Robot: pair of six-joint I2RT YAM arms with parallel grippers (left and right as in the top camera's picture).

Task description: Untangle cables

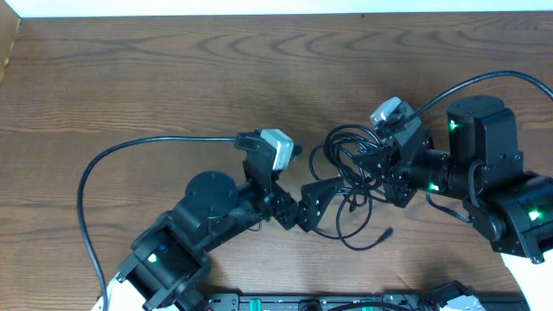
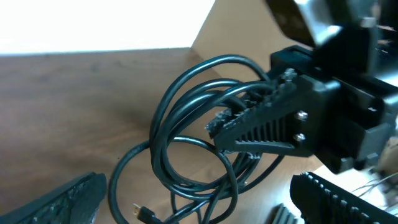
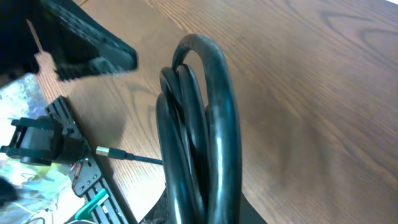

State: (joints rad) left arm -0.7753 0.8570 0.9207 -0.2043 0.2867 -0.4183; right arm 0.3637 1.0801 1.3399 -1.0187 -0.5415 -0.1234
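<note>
The cables (image 1: 344, 164) are a coiled black tangle at the table's middle right, with one plug end (image 1: 389, 231) trailing towards the front. My right gripper (image 1: 367, 162) is shut on several loops of the coil and holds them up; in the right wrist view the loops (image 3: 199, 124) rise from between its jaws (image 3: 205, 214). My left gripper (image 1: 318, 200) is open just left of the tangle. In the left wrist view its jaws (image 2: 196, 186) stand wide apart around the lower loops (image 2: 186, 143) without touching them. A small plug (image 2: 146, 214) lies below.
The wooden table (image 1: 173, 69) stretches to the back and left. The left arm's thick black cable (image 1: 112, 155) curves over the table at the left. A rail with electronics (image 3: 62, 149) runs along the front edge. Another plug end (image 3: 102, 151) lies near it.
</note>
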